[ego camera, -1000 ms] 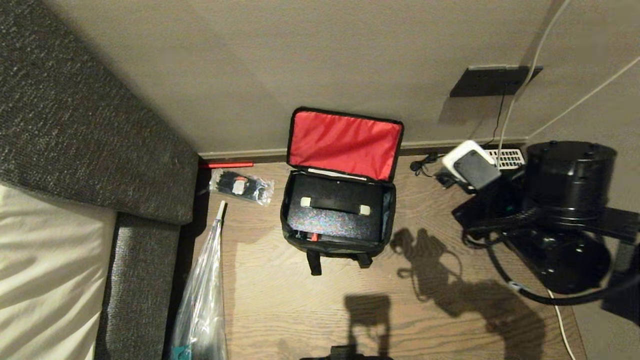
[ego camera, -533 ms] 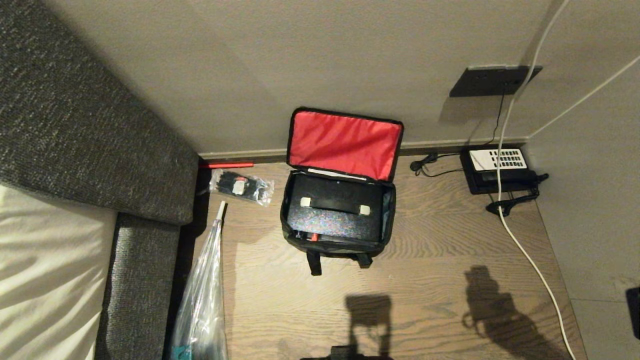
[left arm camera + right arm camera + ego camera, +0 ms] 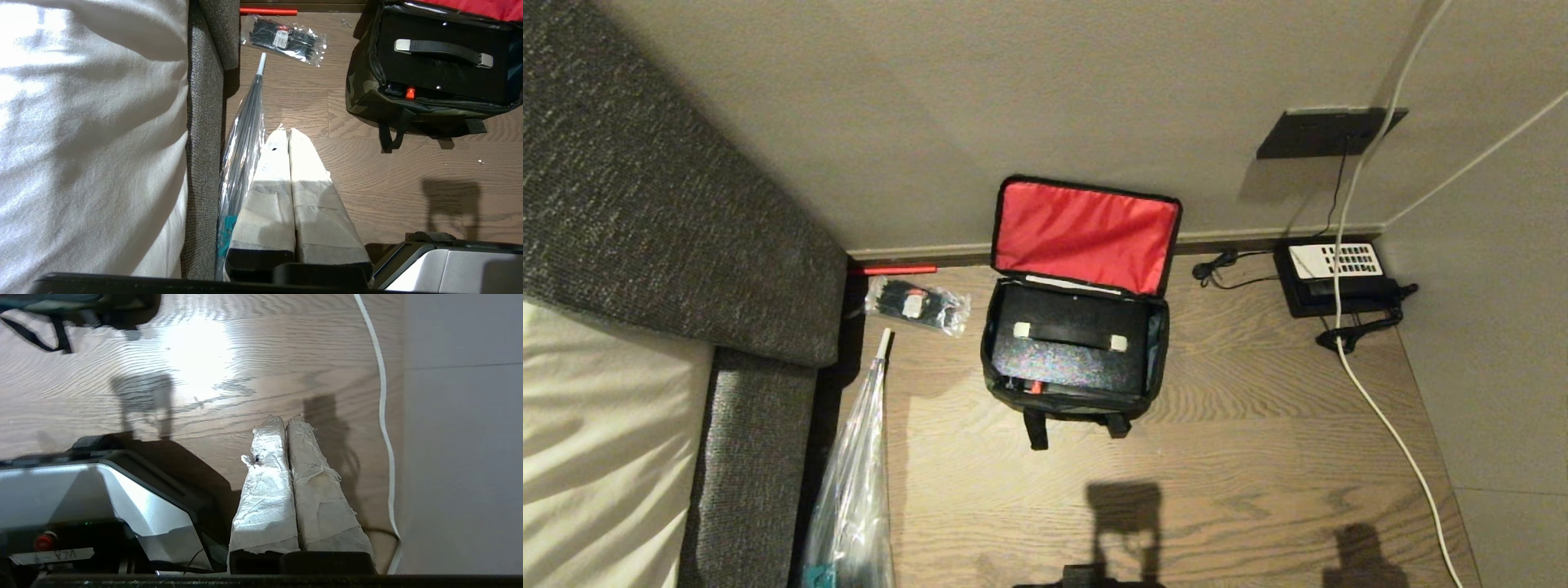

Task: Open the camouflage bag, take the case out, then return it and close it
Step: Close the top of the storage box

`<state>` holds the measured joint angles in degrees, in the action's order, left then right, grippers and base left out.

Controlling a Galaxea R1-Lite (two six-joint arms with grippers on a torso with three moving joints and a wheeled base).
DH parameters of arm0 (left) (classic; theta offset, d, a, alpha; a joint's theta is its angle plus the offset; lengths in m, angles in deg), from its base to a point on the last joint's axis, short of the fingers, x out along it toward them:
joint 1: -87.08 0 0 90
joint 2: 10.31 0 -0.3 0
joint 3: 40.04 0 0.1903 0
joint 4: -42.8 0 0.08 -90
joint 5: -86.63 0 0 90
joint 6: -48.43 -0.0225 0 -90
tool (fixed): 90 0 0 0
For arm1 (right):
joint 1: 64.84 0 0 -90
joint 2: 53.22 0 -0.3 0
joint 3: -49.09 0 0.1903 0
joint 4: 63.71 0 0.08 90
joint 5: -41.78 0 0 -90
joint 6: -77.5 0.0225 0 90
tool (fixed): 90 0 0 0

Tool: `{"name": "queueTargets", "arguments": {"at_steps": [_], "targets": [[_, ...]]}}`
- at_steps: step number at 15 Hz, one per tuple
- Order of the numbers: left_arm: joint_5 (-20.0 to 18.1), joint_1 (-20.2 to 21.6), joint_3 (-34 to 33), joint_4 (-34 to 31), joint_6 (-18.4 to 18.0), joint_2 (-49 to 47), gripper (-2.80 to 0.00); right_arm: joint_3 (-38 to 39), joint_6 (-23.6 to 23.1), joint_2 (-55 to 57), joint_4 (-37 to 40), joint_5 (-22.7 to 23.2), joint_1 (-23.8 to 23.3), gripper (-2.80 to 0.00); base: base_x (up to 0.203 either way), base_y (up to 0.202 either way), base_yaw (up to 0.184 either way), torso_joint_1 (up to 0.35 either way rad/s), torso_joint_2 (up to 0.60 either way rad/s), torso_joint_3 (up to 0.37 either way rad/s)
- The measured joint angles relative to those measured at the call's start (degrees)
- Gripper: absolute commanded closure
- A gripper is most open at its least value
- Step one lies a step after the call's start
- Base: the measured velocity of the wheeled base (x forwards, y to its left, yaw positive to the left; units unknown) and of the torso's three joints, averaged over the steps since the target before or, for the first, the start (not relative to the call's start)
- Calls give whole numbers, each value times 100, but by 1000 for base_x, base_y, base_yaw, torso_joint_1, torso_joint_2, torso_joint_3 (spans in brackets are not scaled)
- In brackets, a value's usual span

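Grey couch point(image 3: 670, 204) and a white cushion point(image 3: 90, 122) take up everything off the left gripper's point(image 3: 289, 132) outer side, so zero room to swing that way. That gripper hangs low over the floor point(image 3: 1225, 425) with its wrapped fingers pressed together, holding nothing. A clear plastic sleeve point(image 3: 241, 143) lies right beside it, and a packet of ties point(image 3: 286, 38) is further ahead near the baseboard. Ahead of it and toward the middle sits the bag point(image 3: 1070, 408), lid flipped up against the wall, red lining showing, with the case point(image 3: 1066, 347) lying flat inside and filling nearly the whole opening. The bag looks soft and floppy, so I'd guess it shifts if tugged. The case looks rigid and maybe hefty, and its slick flat top gives no purchase. The handle point(image 3: 443, 49) across the top is the obvious spot to grab. The right gripper point(image 3: 287, 420) is clenched too, empty, low over bare floor, with a white cable point(image 3: 382, 396) and the wall close on its outer side. A phone point(image 3: 1335, 273) sits ahead of it by the wall. Between the two grippers and the bag it's open wood.
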<state>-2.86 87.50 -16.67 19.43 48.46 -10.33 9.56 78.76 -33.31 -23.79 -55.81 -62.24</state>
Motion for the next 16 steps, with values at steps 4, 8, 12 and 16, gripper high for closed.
{"name": "queueTargets", "arguments": {"at_steps": [4,8,12,16], "targets": [[0,0,0,-2,5,0,0,1274,-341,-1234,-1436,411,-226,0,0,0,0,0,0,0],[-2,2,0,-2,5,0,0,1581,-501,-1875,-1676,799,-247,0,0,0,0,0,0,0],[0,0,0,-2,5,0,0,1616,-452,-2007,-1655,800,-247,0,0,0,0,0,0,0],[-2,0,0,0,5,0,0,1616,-456,-2024,-1654,800,-244,0,0,0,0,0,0,0]]}}
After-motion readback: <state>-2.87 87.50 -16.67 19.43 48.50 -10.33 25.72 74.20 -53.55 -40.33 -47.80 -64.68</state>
